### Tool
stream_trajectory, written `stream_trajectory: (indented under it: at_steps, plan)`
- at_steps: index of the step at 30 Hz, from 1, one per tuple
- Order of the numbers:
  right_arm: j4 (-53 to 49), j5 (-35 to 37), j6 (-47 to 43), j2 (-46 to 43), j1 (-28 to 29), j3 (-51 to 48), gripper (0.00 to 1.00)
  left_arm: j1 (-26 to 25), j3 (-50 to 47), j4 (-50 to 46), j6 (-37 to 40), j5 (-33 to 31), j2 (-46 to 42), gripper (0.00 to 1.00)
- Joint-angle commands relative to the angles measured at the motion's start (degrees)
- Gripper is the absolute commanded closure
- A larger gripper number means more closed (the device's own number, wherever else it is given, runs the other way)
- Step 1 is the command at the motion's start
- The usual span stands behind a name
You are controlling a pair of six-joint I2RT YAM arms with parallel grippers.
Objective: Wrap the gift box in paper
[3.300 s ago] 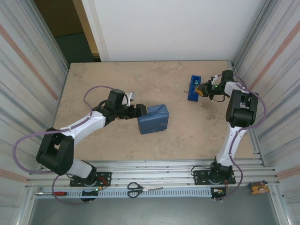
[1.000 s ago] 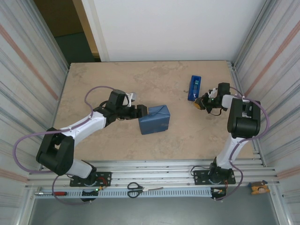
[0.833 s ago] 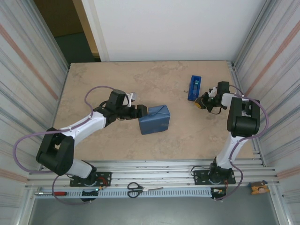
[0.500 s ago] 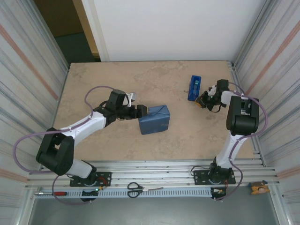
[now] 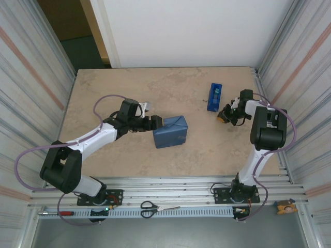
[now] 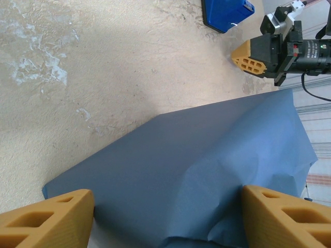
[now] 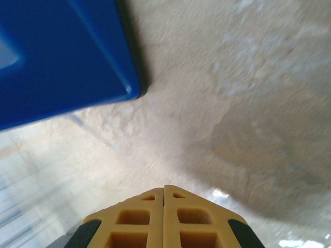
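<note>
The paper [image 5: 169,130] is folded round a boxy parcel in the middle of the table; the gift box is hidden inside it. My left gripper [image 5: 158,123] holds the parcel's left end. In the left wrist view the dark blue paper [image 6: 196,155] lies between my two yellow fingers [image 6: 46,217], each pressed against a side, with a loose flap near the right one. My right gripper [image 5: 223,116] is shut and holds nothing. It hovers low over bare table just right of a blue tape dispenser [image 5: 214,96]. The right wrist view shows the shut gripper [image 7: 164,187] beside the dispenser's corner [image 7: 57,57].
Corrugated metal walls close in the table on the left [image 5: 31,82] and right [image 5: 300,77]. Scissors [image 5: 150,208] and a red-handled tool [image 5: 62,213] lie on the rail in front of the arm bases. The left wrist view also catches the right gripper [image 6: 248,58].
My right gripper has drawn back from the tape dispenser and shifted slightly beside it, still shut. The left arm and the parcel have not moved.
</note>
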Motion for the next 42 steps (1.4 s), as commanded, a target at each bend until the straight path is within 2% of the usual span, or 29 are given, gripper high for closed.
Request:
stream_trajectory:
  at_steps: [1,5,8,12,22,26,34,42]
  plan:
    - [-5.2,-6.1,-2.8,-8.6,1.2,-0.5,1.00,-1.2,-1.0,-6.8,1.8,-1.1,1.8,0.27]
    - [-12.3,-12.6,-5.6,-15.1,3.7,0.6,1.00,-1.5,-0.8,-6.7,1.8,-1.2,1.7,0.27]
    - [-16.5,-13.7,-6.4,-19.1,6.5,2.1,1.00,-1.6,-0.8,-6.8,1.8,-1.3,1.6,0.28]
    - [-16.5,-15.2,-3.0,-22.7,11.0,4.3,1.00,-1.7,-0.9,-6.7,1.8,-1.4,1.6,0.28]
    - [-9.4,-16.0,8.4,-21.0,27.0,11.3,1.00,-2.1,-1.4,-5.8,1.5,-1.6,1.5,0.28]
    - [-9.8,-17.9,9.0,-19.4,32.2,11.4,1.00,-2.2,-1.4,-5.7,1.3,-1.6,1.4,0.28]
    - [-9.3,-18.6,10.5,-21.0,35.0,3.7,1.00,-2.2,-1.9,-5.4,1.2,-1.9,0.7,0.28]
    - [-11.5,-18.1,9.1,-18.3,35.5,3.6,1.00,-2.3,-2.2,-4.7,0.9,-1.5,1.2,0.28]
